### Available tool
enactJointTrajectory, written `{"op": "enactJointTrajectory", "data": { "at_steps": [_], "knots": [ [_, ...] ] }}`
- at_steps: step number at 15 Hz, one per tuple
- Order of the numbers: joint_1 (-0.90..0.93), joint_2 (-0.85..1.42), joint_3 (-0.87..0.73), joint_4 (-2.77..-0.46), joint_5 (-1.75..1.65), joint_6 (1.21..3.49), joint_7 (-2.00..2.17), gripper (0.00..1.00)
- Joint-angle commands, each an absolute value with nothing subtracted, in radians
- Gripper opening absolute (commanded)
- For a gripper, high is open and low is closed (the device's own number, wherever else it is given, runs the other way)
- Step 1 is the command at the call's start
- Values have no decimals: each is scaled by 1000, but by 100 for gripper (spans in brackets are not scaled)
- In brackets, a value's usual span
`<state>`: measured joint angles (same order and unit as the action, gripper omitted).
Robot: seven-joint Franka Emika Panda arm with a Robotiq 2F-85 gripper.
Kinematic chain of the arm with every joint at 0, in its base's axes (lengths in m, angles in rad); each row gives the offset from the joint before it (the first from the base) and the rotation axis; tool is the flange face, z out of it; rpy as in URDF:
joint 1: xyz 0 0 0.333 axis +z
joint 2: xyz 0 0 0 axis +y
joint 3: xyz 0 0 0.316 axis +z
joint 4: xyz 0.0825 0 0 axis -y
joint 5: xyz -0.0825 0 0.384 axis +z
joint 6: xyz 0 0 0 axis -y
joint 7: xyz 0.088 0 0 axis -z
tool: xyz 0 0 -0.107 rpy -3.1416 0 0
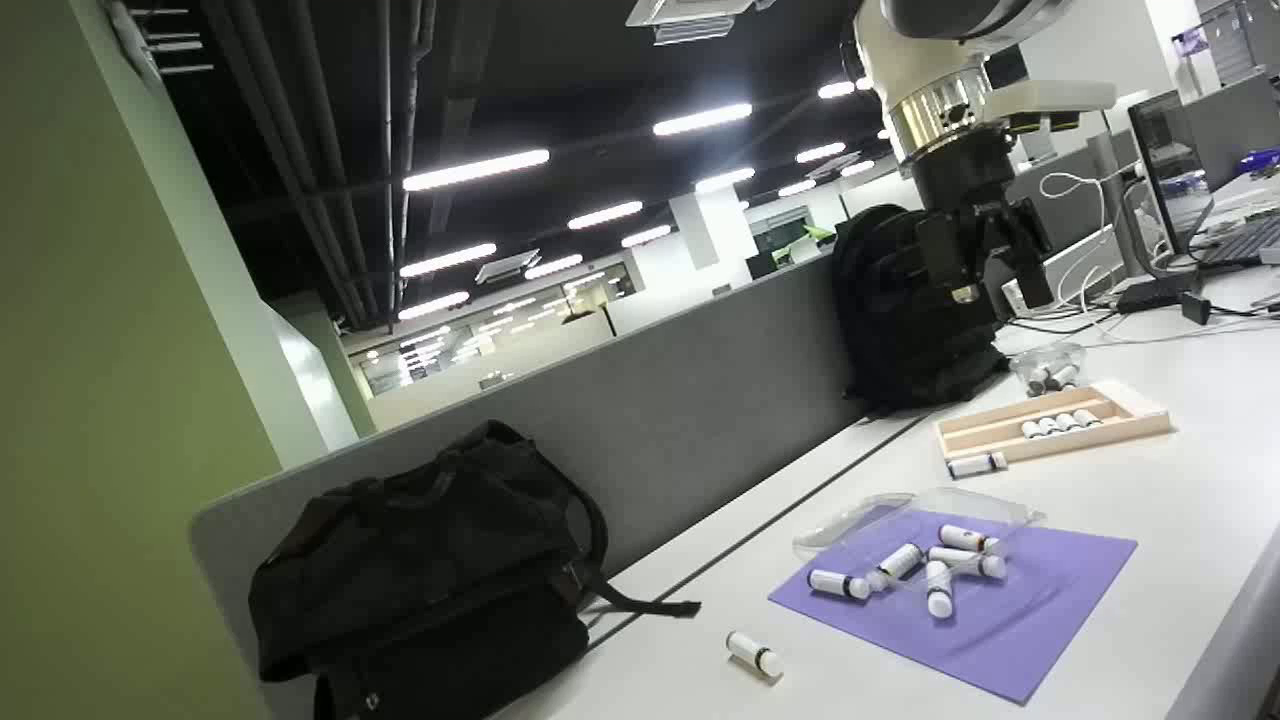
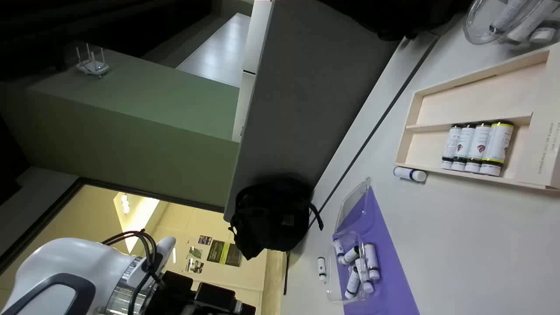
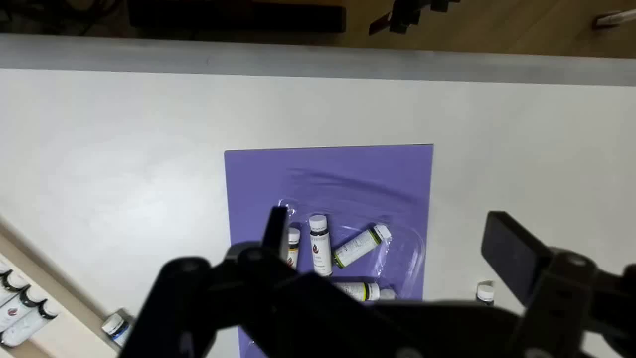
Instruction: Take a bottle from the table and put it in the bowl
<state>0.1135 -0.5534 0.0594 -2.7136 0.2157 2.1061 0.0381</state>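
A small white bottle (image 1: 753, 655) lies alone on the white table (image 1: 640, 690); it also shows in an exterior view (image 2: 322, 268). In the wrist view only its cap (image 3: 485, 293) shows beside a finger. Another bottle (image 1: 975, 464) lies against the wooden box. A clear round bowl (image 1: 1032, 360) with several bottles stands beyond that box; it is out of the wrist view. A clear plastic container (image 1: 990, 512) with several bottles lies on the purple mat. My gripper (image 3: 390, 243) is open and empty, high above the table; its fingertips are out of frame in an exterior view.
A wooden box (image 2: 474, 73) holds several bottles in one compartment. The purple mat (image 3: 328, 159) lies under the clear container. Black backpacks (image 1: 430, 570) stand along the grey partition (image 1: 700, 370). A laptop (image 1: 1170, 170) and cables are at the far end.
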Motion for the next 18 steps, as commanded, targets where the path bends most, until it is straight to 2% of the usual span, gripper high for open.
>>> {"op": "enactJointTrajectory", "data": {
  "at_steps": [1, 9, 18],
  "knots": [
    [112, -554, 60, -2712, 216, 2104, 38, 100],
    [112, -554, 60, -2712, 216, 2104, 38, 100],
    [120, -43, 215, -2287, 91, 2296, 283, 100]
  ]
}}
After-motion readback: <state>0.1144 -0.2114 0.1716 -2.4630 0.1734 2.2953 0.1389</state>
